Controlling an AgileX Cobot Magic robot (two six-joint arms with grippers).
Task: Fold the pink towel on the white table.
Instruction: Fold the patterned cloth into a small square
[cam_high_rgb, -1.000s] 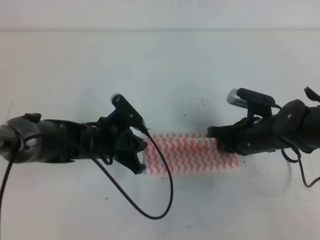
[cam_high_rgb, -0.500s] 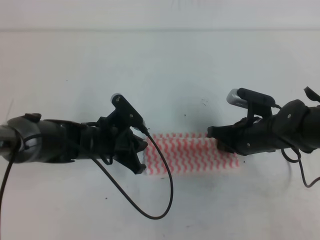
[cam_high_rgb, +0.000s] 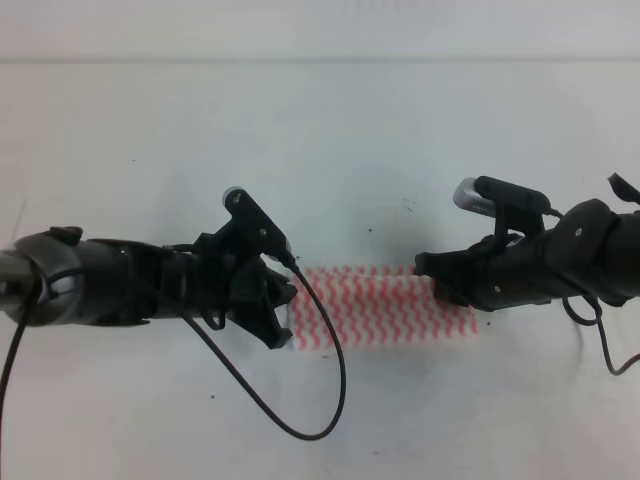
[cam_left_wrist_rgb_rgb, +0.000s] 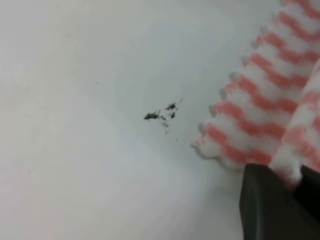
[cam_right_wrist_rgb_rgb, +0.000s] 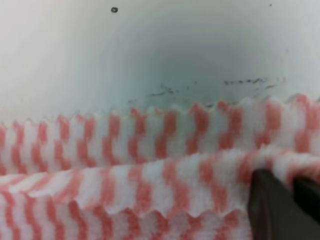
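Observation:
The pink towel (cam_high_rgb: 385, 308) lies on the white table (cam_high_rgb: 320, 140) as a long folded strip between my two arms. My left gripper (cam_high_rgb: 283, 312) is at the strip's left end, shut on the towel's edge. In the left wrist view the towel (cam_left_wrist_rgb_rgb: 270, 85) runs into the dark fingers (cam_left_wrist_rgb_rgb: 265, 205) at the lower right. My right gripper (cam_high_rgb: 432, 280) is at the strip's right end, near its far corner. In the right wrist view its fingers (cam_right_wrist_rgb_rgb: 270, 205) pinch the upper layer of the towel (cam_right_wrist_rgb_rgb: 150, 145), which lies folded over a lower layer.
A black cable (cam_high_rgb: 325, 420) loops from my left arm across the towel's left part and onto the table in front. Small dark specks (cam_left_wrist_rgb_rgb: 162, 116) mark the table beside the towel's corner. The table's far edge (cam_high_rgb: 320, 62) runs across the top.

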